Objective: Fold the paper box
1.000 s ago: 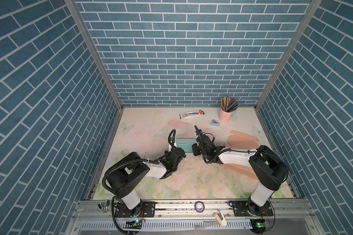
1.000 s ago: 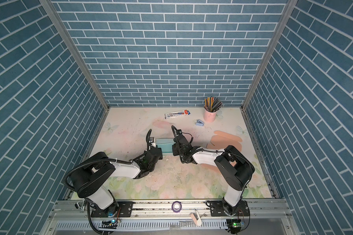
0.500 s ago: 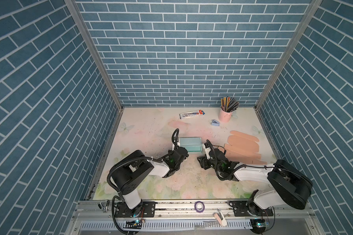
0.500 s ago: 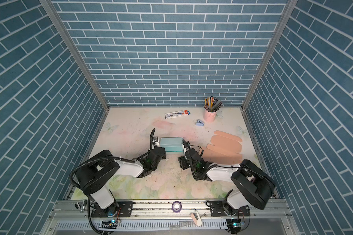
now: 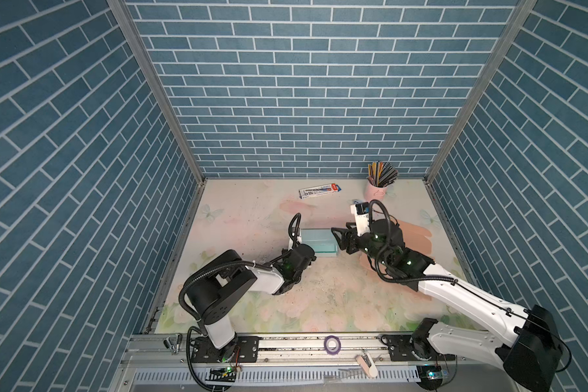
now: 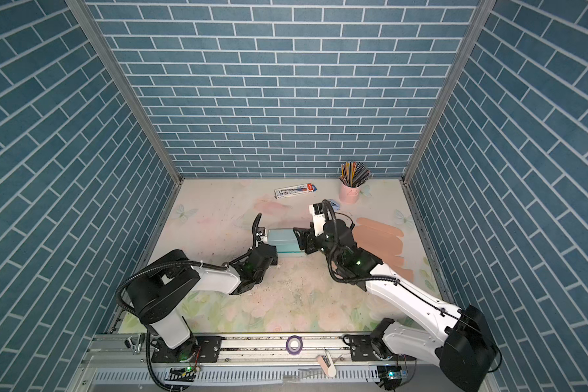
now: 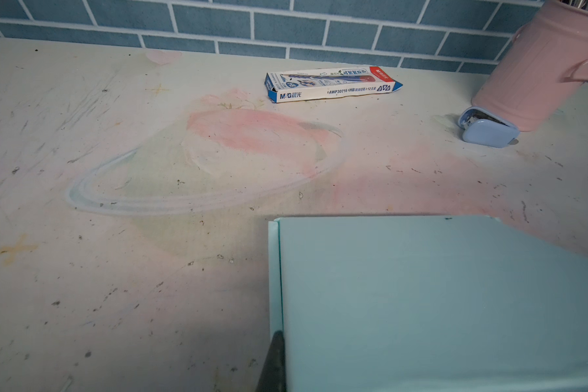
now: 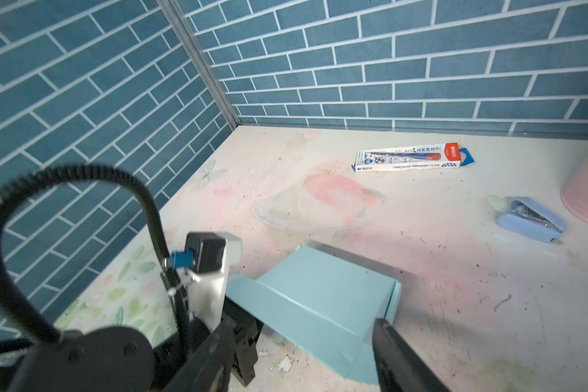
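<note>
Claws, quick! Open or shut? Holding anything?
Left claw: shut, pinching the paper box at its edge.
Right claw: open, holding nothing.

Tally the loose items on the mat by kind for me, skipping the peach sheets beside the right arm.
Paper box: 1
Pencil carton: 1
Pink cup of pencils: 1
Blue stapler: 1
Total: 4

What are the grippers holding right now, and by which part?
The left gripper pinches the box by the end wall nearest it. The right gripper is open at the other end, holding nothing.
</note>
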You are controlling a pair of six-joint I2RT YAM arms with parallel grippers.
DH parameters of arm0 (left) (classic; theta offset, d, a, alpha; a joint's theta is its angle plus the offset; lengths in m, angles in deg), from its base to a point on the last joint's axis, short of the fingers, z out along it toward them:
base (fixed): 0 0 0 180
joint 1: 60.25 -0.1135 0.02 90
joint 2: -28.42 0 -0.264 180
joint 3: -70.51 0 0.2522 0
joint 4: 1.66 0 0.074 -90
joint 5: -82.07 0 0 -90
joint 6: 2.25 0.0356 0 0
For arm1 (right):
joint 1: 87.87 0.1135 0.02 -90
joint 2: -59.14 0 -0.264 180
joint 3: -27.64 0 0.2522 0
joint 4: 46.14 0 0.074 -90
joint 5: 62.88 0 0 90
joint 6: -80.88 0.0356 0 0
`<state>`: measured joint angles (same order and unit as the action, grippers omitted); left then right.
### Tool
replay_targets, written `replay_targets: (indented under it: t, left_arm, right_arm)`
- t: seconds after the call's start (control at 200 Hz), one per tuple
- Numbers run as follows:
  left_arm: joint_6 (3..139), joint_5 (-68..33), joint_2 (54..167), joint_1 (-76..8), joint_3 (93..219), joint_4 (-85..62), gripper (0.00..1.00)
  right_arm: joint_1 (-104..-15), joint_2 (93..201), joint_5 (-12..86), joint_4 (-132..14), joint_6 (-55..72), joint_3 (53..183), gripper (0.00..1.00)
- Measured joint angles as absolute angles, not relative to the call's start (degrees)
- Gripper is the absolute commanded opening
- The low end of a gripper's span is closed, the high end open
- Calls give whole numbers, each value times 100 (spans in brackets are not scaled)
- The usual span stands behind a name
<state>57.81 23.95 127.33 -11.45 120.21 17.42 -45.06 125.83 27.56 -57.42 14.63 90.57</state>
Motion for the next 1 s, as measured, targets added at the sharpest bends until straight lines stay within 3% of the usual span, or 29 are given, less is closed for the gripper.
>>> replay_targets:
  t: [0.295, 0.5, 0.76, 1.0]
  left_arm:
    - [5965, 2415, 12656, -962, 12094, 1478, 20]
    - [6039, 2159, 12418, -894, 11995, 1025, 62]
    - [6096, 1466, 11703, -804, 11798, 258, 99]
    - [6553, 141, 10969, -748, 12000, -1103, 99]
  right_arm:
    - [-4847, 14743, 3344, -6177, 1469, 9758, 61]
    - [-4854, 15193, 3405, -6113, 1513, 9607, 60]
    - [-4860, 15298, 3379, -5908, 1572, 9500, 59]
    - [-4863, 15477, 3375, -5785, 1614, 9454, 58]
